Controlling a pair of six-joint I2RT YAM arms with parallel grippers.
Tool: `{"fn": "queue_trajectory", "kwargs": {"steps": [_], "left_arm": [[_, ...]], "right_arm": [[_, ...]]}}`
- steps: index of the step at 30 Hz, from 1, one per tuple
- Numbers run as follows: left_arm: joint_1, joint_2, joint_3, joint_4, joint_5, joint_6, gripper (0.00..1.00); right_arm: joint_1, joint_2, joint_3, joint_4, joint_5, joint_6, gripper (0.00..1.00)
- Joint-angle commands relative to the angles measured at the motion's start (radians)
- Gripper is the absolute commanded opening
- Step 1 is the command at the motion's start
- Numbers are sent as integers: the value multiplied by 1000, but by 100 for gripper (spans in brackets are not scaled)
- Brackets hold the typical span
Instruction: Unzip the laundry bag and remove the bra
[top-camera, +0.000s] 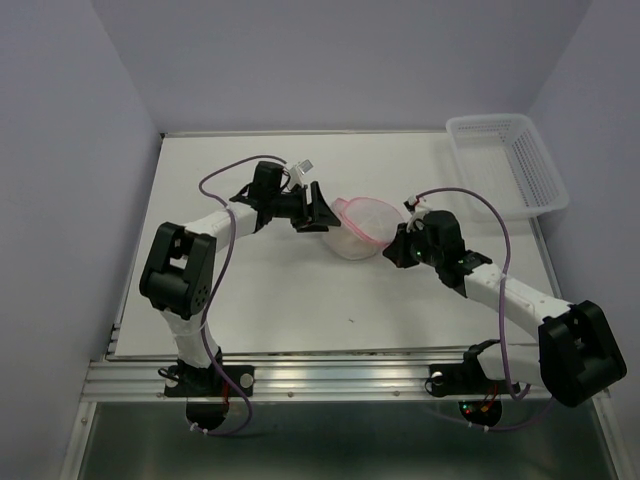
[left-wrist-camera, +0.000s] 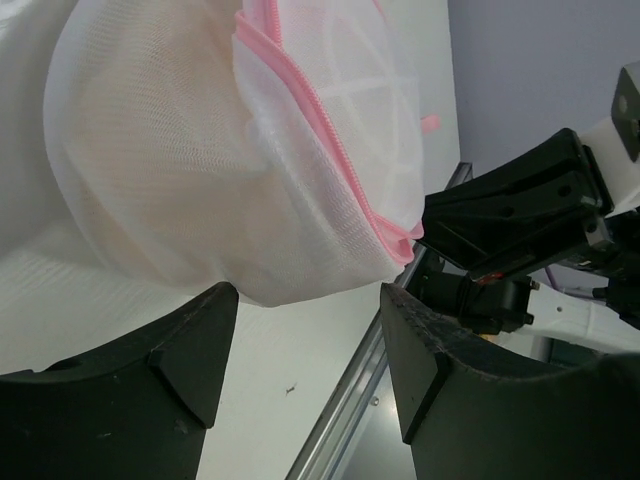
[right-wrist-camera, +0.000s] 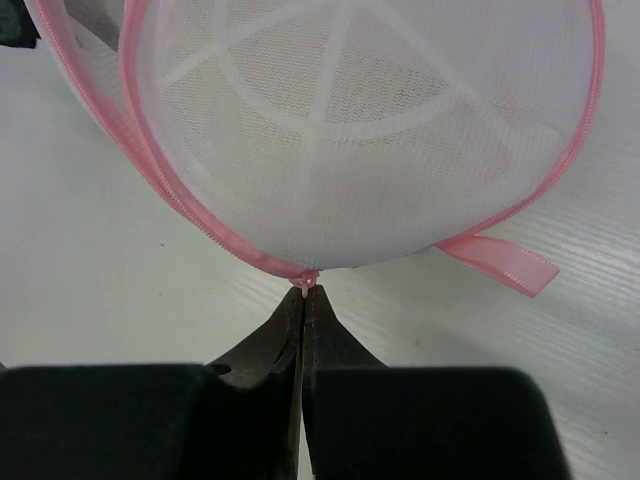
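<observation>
The laundry bag, a round white mesh pouch with pink zipper rims, sits mid-table between my two grippers. My right gripper is shut on the pink zipper pull at the bag's near rim. My left gripper is open just at the bag's left side; its fingers do not hold the mesh. A faint beige shape, the bra, shows through the mesh. A pink ribbon loop hangs from the rim.
A white plastic lattice basket stands at the back right corner. The table's metal front rail runs along the near edge. Purple cables loop over both arms.
</observation>
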Motion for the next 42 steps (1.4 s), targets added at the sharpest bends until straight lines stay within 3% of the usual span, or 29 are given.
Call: {"fn": "queue_trajectory", "kwargs": {"steps": [1,6,13,14,16,18,20,22,24,26,28,30,31,33,34,36,38,42], "left_arm": [[5,-62,-4,98,65,-27,70],[10,-92,19,57,-3,-27,73],[5,-6,128,-63,-116,6,73],[2,-1,136,-87,-133,12,71],[-3,5,151,-121,-153,34,49],[-3,4,140,-124,-158,39,39],[-3,5,134,-130,-161,45,40],[-9,8,130,-133,-161,48,51],[-15,10,125,-133,-161,54,51],[-24,16,125,-138,-161,60,48],[-33,25,125,-139,-159,63,35],[-38,36,128,-139,-147,59,33],[-38,48,131,-139,-126,56,33],[-44,51,134,-138,-126,42,46],[-46,50,136,-138,-130,34,48],[-50,43,145,-135,-132,19,65],[-53,40,154,-135,-138,6,75],[-59,34,157,-153,-170,2,76]], "right_arm": [[0,-16,7,-17,47,-32,1],[0,-18,10,-25,47,-44,1],[0,-21,12,-32,42,-55,1],[0,-21,12,-33,45,-53,1],[0,-21,15,-33,54,-55,1],[0,-19,16,-34,56,-58,1],[0,-16,20,-37,38,-65,1],[9,-12,18,-37,27,-75,1],[9,-10,15,-39,31,-75,1],[9,-9,13,-42,39,-70,1],[9,-12,9,-40,41,-69,1],[9,-15,7,-39,36,-68,1],[9,-13,7,-40,39,-68,1],[18,-12,10,-45,45,-73,1],[29,-9,10,-46,53,-78,1],[40,-3,12,-51,64,-84,1],[49,7,13,-51,80,-85,1],[60,10,13,-51,107,-88,1]]}}
